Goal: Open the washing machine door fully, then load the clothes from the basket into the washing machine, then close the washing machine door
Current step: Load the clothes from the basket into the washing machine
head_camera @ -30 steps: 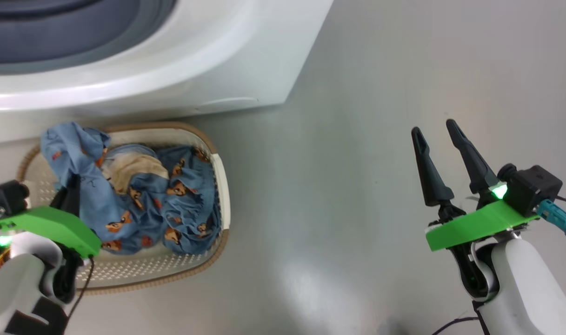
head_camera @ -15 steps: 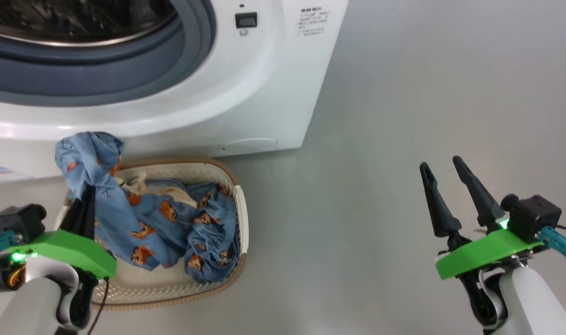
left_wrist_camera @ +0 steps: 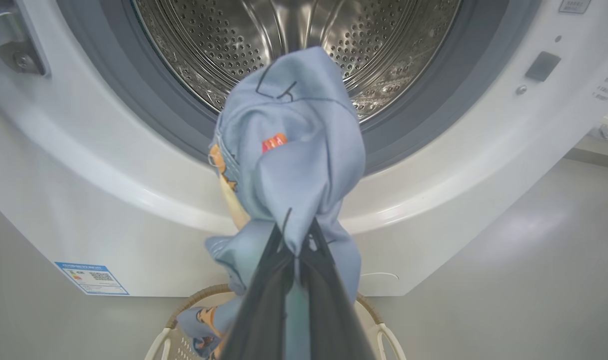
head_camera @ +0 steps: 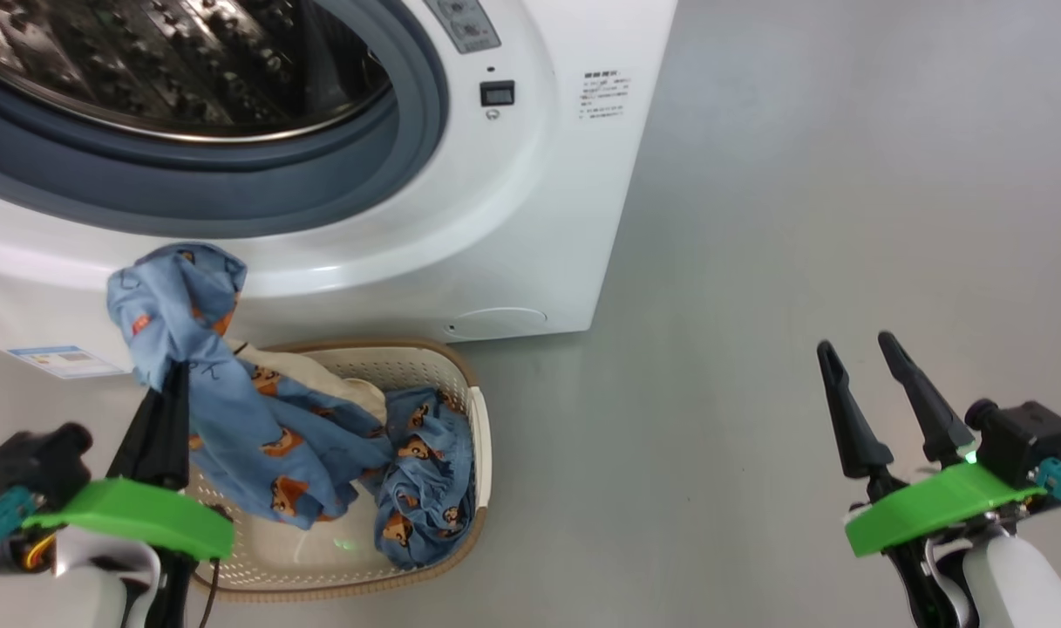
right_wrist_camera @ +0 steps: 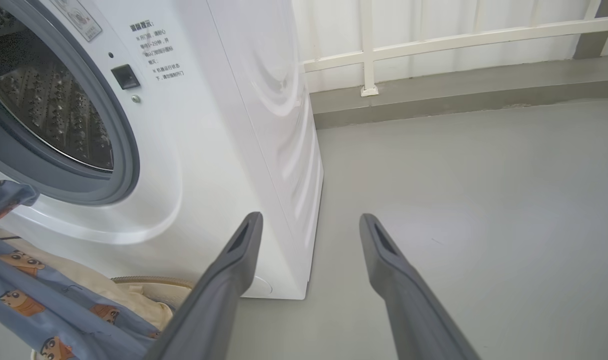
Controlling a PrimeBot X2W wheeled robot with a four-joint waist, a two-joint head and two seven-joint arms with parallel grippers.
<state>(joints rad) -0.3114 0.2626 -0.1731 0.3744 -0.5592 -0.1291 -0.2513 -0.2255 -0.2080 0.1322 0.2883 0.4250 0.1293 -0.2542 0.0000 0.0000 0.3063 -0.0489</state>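
Note:
The washing machine [head_camera: 530, 201] stands with its steel drum [left_wrist_camera: 294, 40] uncovered; its door is out of view. My left gripper [head_camera: 174, 373] is shut on a light blue bear-print garment [head_camera: 177, 296], whose bunched top hangs in front of the washer's lower rim while its tail trails down into the basket [head_camera: 482, 436]. In the left wrist view my left gripper [left_wrist_camera: 296, 231] pinches the garment [left_wrist_camera: 294, 150] just below the drum mouth. More clothes [head_camera: 421, 471] lie in the basket. My right gripper [head_camera: 855, 342] is open over bare floor, far right of the basket.
A round flap [head_camera: 495, 321] and a blue label [head_camera: 64, 359] sit low on the washer front. The grey floor [right_wrist_camera: 458, 190] stretches right of the machine to a white railing [right_wrist_camera: 368, 50] at the back wall.
The camera has tilted up, bringing in more of the washer. My left gripper has lifted the garment higher out of the basket toward the drum mouth. The right gripper stays open.

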